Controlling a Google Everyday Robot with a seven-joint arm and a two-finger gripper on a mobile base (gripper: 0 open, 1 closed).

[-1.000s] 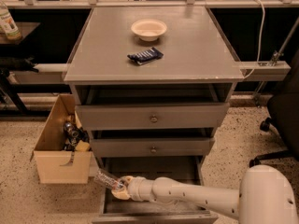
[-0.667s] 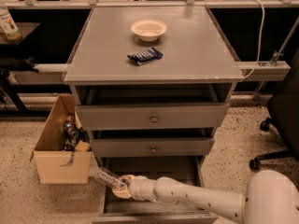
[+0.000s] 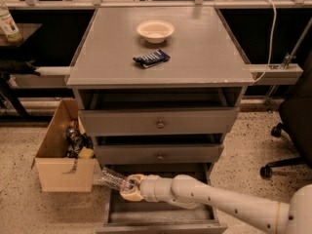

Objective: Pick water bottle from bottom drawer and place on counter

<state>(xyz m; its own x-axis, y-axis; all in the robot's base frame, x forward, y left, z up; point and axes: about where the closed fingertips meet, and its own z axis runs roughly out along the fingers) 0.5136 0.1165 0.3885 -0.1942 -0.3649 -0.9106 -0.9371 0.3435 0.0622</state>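
The water bottle [image 3: 111, 179] is clear crinkly plastic with a dark-red band near one end. It lies nearly level over the left rim of the open bottom drawer [image 3: 161, 218], sticking out to the left. My gripper [image 3: 128, 186] is shut on the bottle's right end, at the tip of the white arm that reaches in from the lower right. The counter [image 3: 195, 52] is the grey cabinet top above.
A cream bowl [image 3: 155, 30] and a dark snack packet [image 3: 151, 58] lie on the counter. A cardboard box [image 3: 63, 152] of items stands left of the cabinet, close to the bottle. Two shallower knobbed drawers hang above the arm. An office chair [image 3: 292, 130] stands right.
The gripper and bottle have risen at the drawer's left edge; nothing else has moved.
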